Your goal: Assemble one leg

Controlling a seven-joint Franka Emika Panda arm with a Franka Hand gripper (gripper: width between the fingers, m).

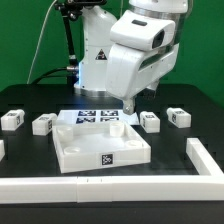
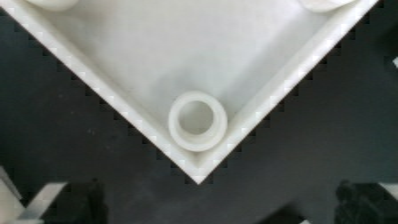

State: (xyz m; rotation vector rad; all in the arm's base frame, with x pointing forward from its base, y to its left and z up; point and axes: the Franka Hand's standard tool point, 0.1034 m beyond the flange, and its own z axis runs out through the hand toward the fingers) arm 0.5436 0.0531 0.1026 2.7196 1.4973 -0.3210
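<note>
The white robot arm [image 1: 140,50] hovers low over the far side of the large white square tray-like plastic piece [image 1: 78,160], and the wrist view looks straight down on one corner of it, with the round corner socket [image 2: 196,118] empty. The jaws stand wide apart with nothing between them. All four small white stubby plastic leg blocks sit loose on the black bench [image 1: 30,100]: two off the exterior view's left at [image 1: 12,119] and [image 1: 43,124], and two off the exterior view's right at [image 1: 150,121] and [image 1: 179,116]. None is in a socket, so I'd call this early, with the fetch not yet begun. The next move looks like a lowering onto the tray's corner socket, just below the gripper.
</note>
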